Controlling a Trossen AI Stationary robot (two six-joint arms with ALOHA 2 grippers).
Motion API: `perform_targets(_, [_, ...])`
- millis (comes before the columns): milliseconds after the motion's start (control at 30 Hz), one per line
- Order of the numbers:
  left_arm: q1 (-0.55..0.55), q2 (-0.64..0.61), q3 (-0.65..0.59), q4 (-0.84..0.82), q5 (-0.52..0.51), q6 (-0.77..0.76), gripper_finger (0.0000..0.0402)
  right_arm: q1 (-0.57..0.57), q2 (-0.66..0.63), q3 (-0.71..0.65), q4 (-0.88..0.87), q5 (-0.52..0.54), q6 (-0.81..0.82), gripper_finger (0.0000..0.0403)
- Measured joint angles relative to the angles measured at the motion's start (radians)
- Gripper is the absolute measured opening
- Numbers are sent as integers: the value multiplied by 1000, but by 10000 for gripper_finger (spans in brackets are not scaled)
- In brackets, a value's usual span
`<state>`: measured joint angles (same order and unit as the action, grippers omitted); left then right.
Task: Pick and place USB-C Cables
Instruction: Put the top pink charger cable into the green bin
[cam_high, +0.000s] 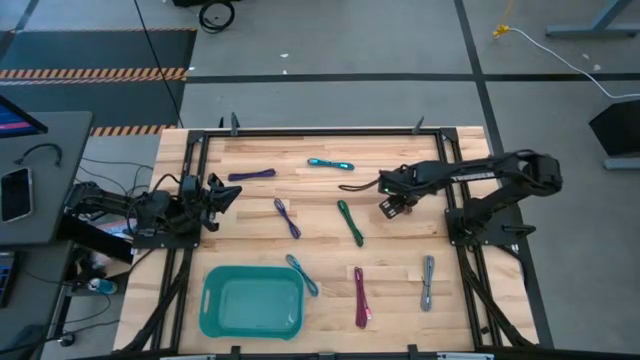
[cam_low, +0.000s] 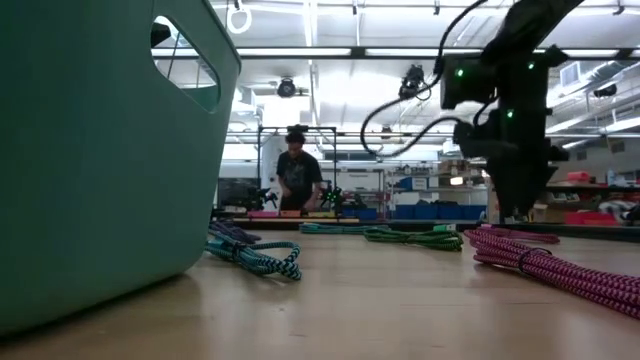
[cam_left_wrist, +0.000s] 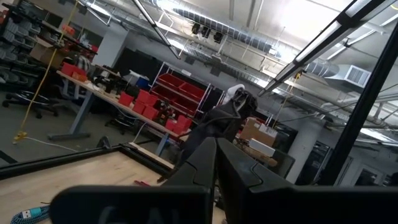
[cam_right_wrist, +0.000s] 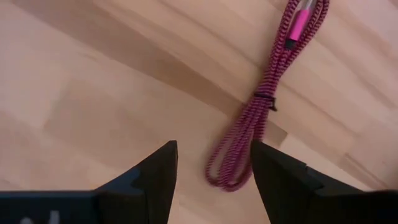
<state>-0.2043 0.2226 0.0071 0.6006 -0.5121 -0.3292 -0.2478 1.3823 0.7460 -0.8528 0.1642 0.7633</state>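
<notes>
The left hand (cam_high: 222, 192) is parked at the bench's (cam_high: 450, 300) left edge, fingers together. The teal bin (cam_high: 251, 301) is empty. The right hand (cam_high: 392, 207), fingers apart and empty, is held above a magenta cable (cam_right_wrist: 261, 106); lowering and closing are called for next.

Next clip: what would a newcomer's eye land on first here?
The right gripper, jaws open, hangs above a magenta cable on the wood table, right of its middle. Other coloured cables lie scattered over the table, and a teal bin sits empty at its near left.
</notes>
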Motion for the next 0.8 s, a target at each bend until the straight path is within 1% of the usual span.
perform_targets(167, [-1,0,0,0,0,0,21,-52,52,0,-13,3,-40,209])
perform_targets(300, [-1,0,0,-1,0,0,21,-82,91,0,18,-10,-61,209])
perform_targets(533, [-1,0,0,-10,0,0,21,-127,182,4,67,-59,-121,209])
perform_targets(633, [-1,0,0,-10,0,-1,21,-137,196,5,68,-81,-138,204])
perform_targets(700, [-1,0,0,-10,0,-1,21,-140,190,3,73,-93,-138,187])
perform_targets(733, [-1,0,0,-11,0,-1,21,-144,181,2,78,-102,-138,170])
perform_targets(800, [-1,0,0,-11,0,-1,21,-148,163,1,84,-112,-136,120])
